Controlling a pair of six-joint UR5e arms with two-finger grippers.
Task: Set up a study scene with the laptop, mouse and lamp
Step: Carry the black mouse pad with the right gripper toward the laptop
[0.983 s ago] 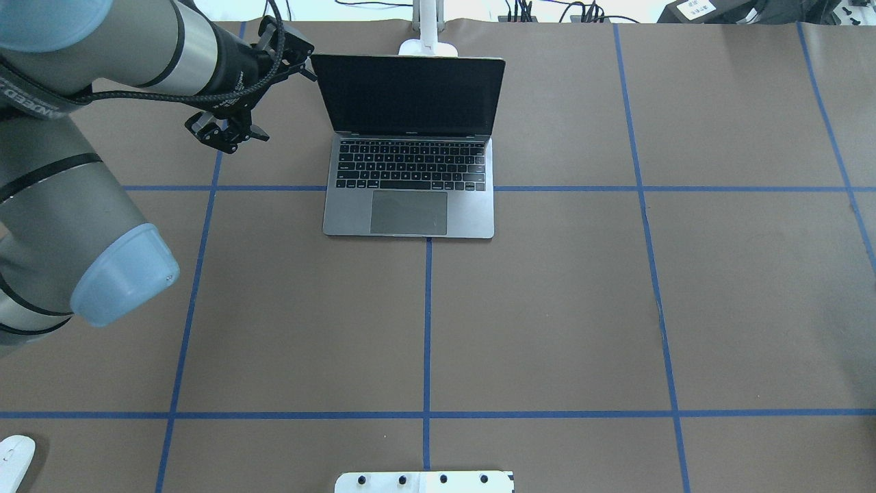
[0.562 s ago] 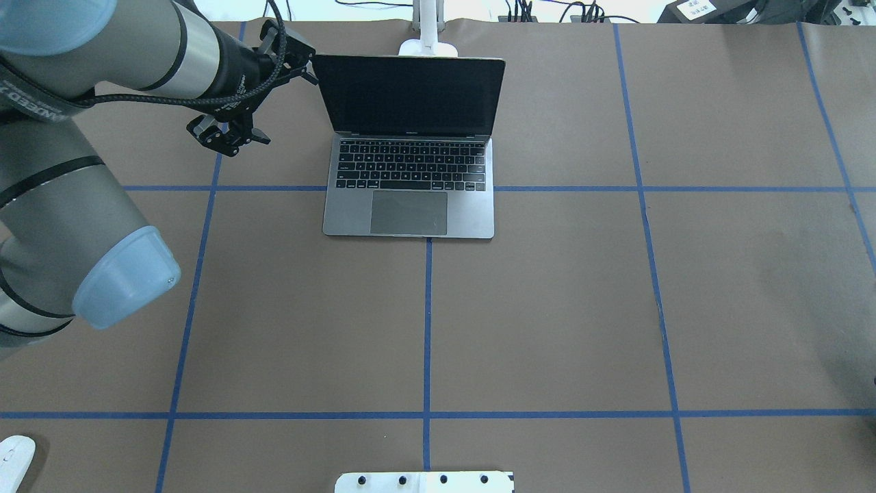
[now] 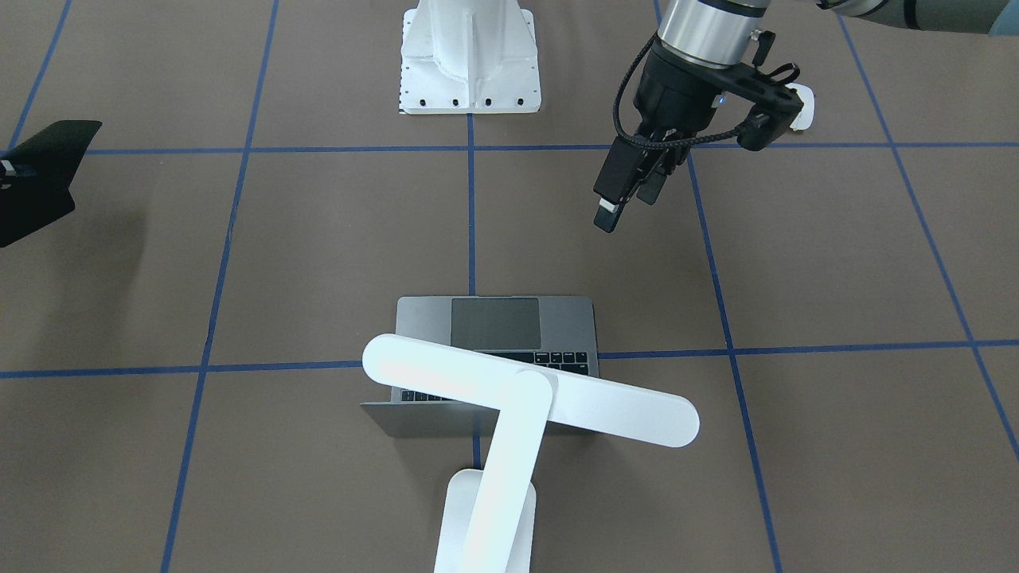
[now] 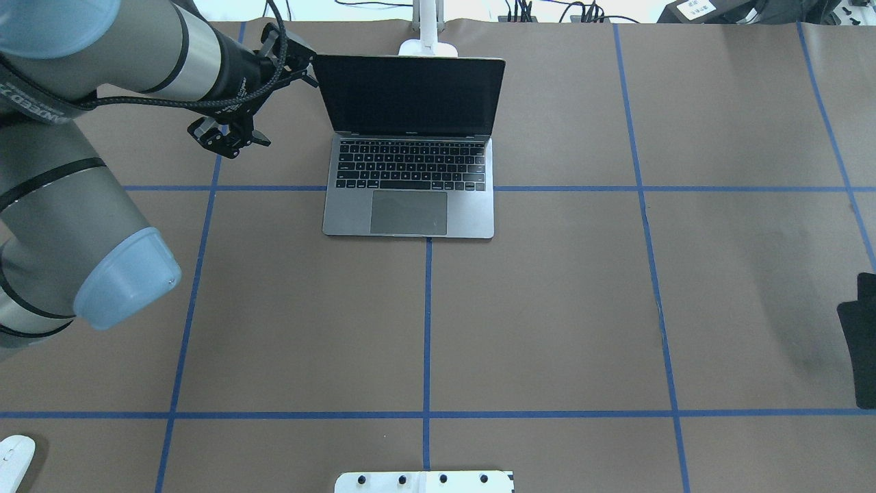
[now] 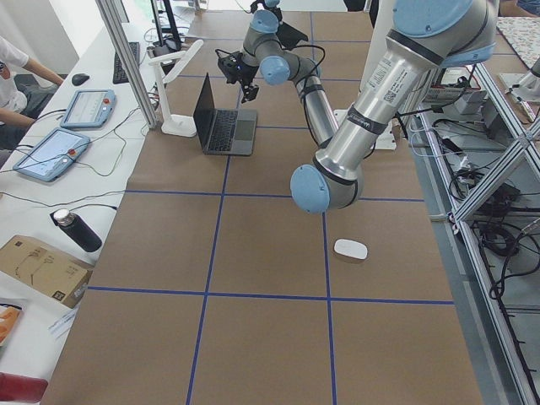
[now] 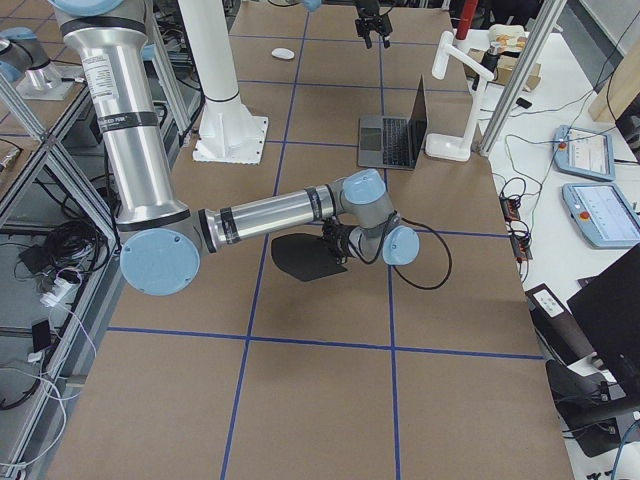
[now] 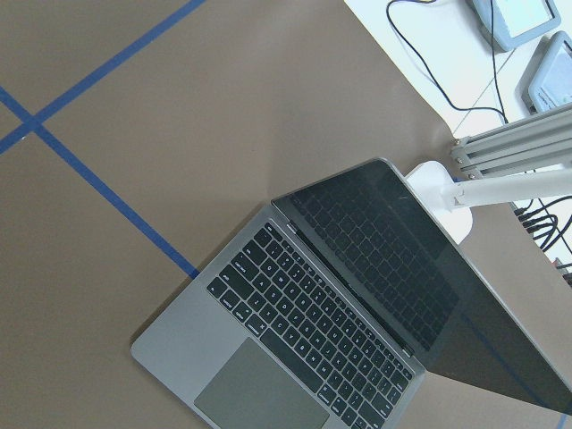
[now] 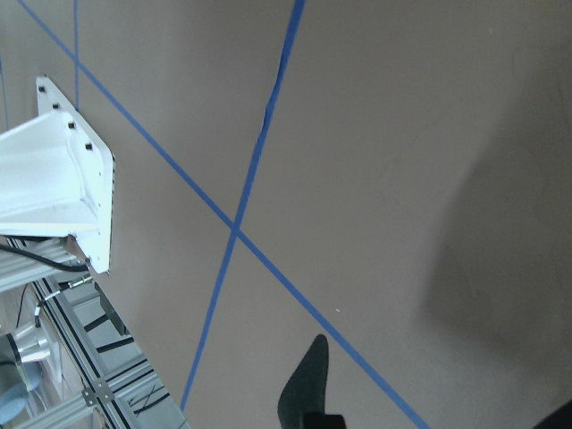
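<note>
A: Since the laptop [image 4: 409, 205] sits open at the tabletop's [image 4: 547, 308] 12 o'clock, where does the mouse [image 4: 14, 462] lie?

B: Seen from overhead: near corner, 7 o'clock from the left gripper [image 4: 231, 142], well apart, long axis 12-to-6. That gripper hangs parted and empty; the left arm [image 4: 82, 226] is nearer.

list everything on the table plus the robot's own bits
laptop: 1, space grey, open, far middle of the table
lamp: 1, white, behind the laptop's screen
mouse: 1, white, near edge, robot's left
mat: 1, black, robot's right side, by the right tool
pedestal: 1, white, bolted, near-edge middle
table: 1, brown, blue tape grid
left tool: 1, black, open, empty, left of the laptop
right tool: 1, black, at the mat, state unclear
</note>
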